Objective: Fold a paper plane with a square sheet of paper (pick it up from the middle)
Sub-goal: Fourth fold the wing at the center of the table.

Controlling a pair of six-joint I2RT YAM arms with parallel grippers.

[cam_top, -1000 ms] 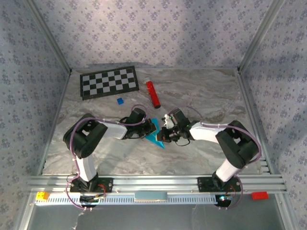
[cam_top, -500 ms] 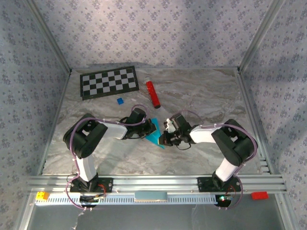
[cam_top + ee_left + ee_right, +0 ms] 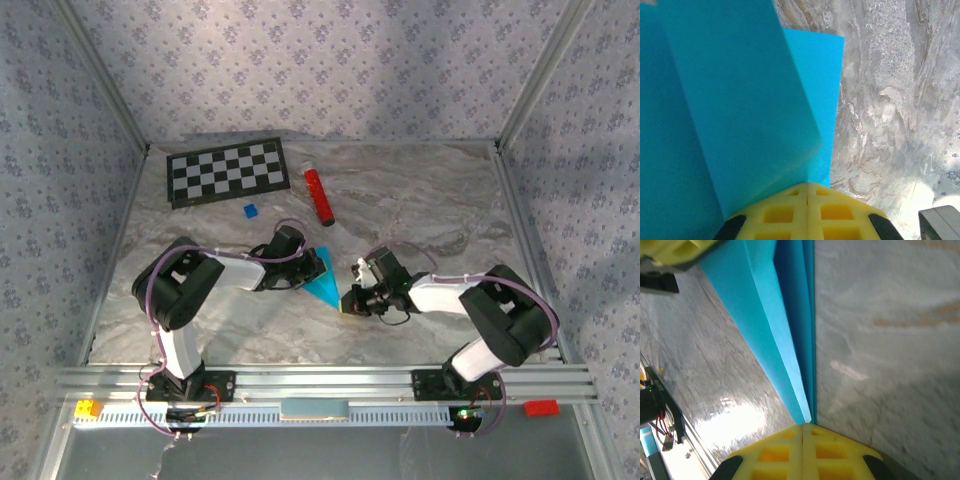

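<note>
Cyan paper [image 3: 325, 285], folded to slim dart, sits mid-worktop. Left end effector [image 3: 311, 270] clenched on wide end; right end effector [image 3: 350, 299] clenched on tip. Thin, light, limp, tears easily: grip along centre fold.

We view the whole table [image 3: 430, 200] from high at its near edge; both wrist cameras look closely along the shared paper plane [image 3: 325, 285].
</note>
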